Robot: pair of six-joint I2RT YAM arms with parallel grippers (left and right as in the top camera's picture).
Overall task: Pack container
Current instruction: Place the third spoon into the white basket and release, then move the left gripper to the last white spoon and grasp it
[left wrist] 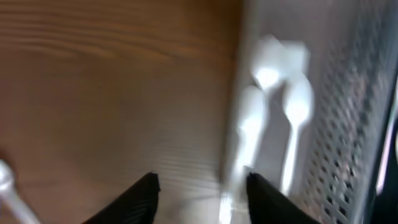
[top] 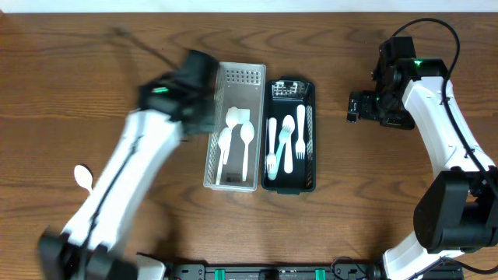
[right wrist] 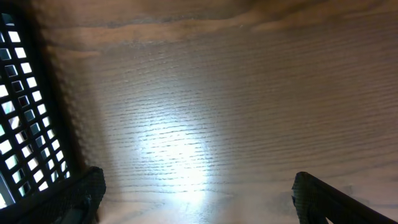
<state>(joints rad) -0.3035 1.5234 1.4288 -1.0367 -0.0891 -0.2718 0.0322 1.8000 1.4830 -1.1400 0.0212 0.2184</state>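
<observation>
A grey perforated basket [top: 253,78] holds white plastic spoons [top: 246,140]; a black basket [top: 310,183] beside it holds white forks [top: 286,144]. One loose white spoon [top: 82,177] lies on the table at the left; its tip shows in the left wrist view [left wrist: 7,186]. My left gripper [top: 201,117] is open and empty, at the grey basket's left wall [left wrist: 239,93], spoons [left wrist: 297,109] visible inside. My right gripper [top: 354,106] is open and empty over bare wood right of the black basket [right wrist: 18,124].
The wooden table [top: 93,78] carries the two baskets and the loose spoon. The left arm [top: 117,194] stretches across the left half. The right arm [top: 443,117] stands along the right side.
</observation>
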